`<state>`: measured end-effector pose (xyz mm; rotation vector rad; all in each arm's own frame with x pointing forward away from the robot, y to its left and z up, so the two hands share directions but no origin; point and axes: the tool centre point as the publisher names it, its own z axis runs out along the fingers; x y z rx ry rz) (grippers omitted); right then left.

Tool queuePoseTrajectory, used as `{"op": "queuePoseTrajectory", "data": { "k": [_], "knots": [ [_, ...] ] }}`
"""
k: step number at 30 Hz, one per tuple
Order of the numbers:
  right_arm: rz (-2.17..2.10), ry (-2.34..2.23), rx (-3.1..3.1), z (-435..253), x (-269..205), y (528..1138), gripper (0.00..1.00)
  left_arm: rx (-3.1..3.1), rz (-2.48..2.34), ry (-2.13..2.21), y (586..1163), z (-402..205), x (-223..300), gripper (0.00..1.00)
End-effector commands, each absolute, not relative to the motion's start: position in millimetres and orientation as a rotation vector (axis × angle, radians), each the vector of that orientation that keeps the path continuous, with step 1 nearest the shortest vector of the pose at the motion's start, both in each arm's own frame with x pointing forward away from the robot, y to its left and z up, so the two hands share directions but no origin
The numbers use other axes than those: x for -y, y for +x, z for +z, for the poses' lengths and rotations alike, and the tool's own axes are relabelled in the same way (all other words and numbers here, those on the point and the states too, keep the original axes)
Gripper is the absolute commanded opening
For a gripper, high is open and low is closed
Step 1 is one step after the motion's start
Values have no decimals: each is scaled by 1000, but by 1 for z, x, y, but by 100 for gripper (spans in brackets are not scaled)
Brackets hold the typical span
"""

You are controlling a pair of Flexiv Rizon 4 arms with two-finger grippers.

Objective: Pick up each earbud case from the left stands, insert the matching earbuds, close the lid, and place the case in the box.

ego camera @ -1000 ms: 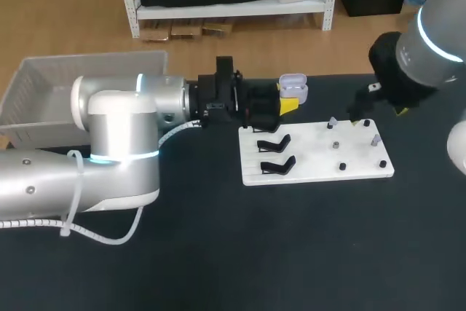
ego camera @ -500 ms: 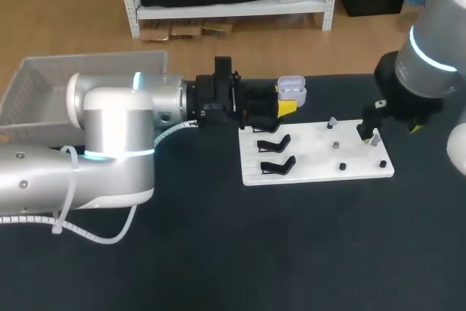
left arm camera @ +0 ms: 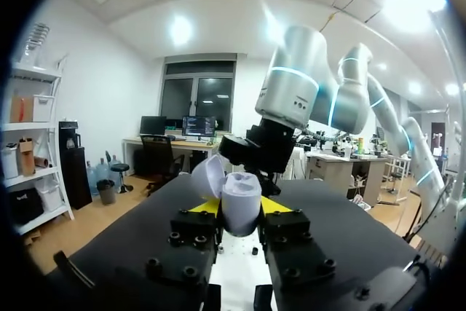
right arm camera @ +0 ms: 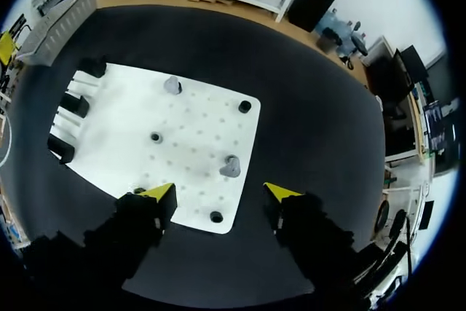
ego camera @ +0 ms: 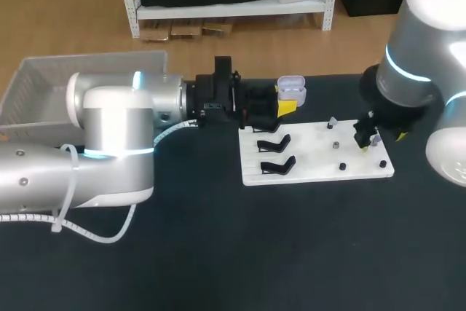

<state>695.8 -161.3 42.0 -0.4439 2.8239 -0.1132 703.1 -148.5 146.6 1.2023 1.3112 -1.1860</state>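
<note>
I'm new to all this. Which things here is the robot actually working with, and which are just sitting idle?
In the job: open earbud case, two grey earbuds on the white board, grey box.
Idle: empty black stands, small black pegs.

My bench [ego camera: 218, 253] is black. A flat white board [ego camera: 313, 158] with tiny holes lies on it.

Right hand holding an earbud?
No: the right hand is open with nothing between its fingers; the nearest earbud sits on the white board ahead of it.
</note>
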Motion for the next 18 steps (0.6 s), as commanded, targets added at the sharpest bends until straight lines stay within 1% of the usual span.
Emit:
{"op": "queuePoseTrajectory", "data": {
  "k": [1,5,6,7,9,12,18],
  "knots": [
    [-111,-454,-2845,38,160,703,67,-1305,-1182,1196,702,145,149,0],
    [-107,-459,-2856,34,161,705,59,-1305,-1182,1196,702,145,149,0],
    [-109,-465,-2860,34,161,705,49,-1305,-1182,1196,702,145,149,0],
    [-114,-471,-2862,33,160,705,47,-1305,-1182,1196,702,145,149,0],
    [-114,-474,-2864,32,160,706,45,-1305,-1182,1196,702,145,149,0],
    [-130,-485,-2867,31,161,707,41,-1305,-1182,1196,702,145,149,0],
    [-133,-465,-2875,28,161,711,42,-1305,-1182,1196,702,145,149,0]
  ]
}}
